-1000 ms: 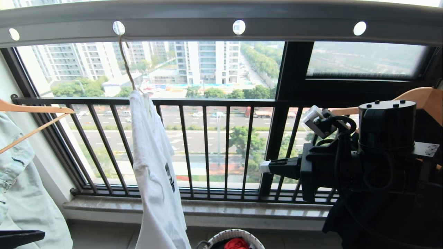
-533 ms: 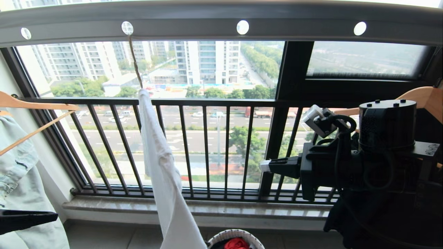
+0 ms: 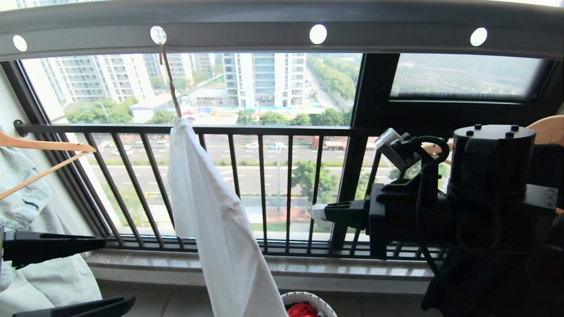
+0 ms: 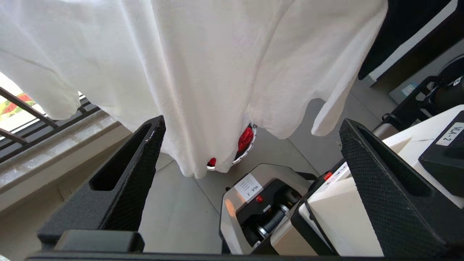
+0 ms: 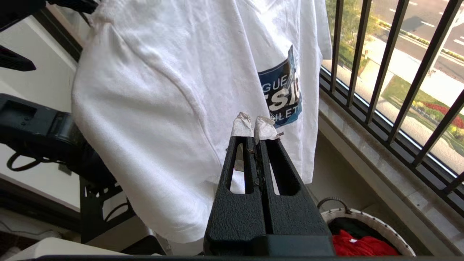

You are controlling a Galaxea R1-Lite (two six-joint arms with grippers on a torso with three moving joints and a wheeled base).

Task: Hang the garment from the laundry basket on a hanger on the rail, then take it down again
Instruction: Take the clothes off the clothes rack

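Where the scene begins at far left, we list our left gripper (image 3: 66, 275), fingers spread wide and empty, low beside a pale denim garment (image 3: 26, 220) on a wooden hanger (image 3: 44, 147). Next, the white T-shirt (image 3: 220, 220) hangs from the cream wire hanger (image 3: 169, 83), hooked in a hole of the grey rail (image 3: 282, 26). Below it sits the laundry basket (image 3: 308, 299) holding a red cloth (image 3: 302, 310). At right, our right gripper (image 3: 318, 212) is clenched on nothing, near the shirt.
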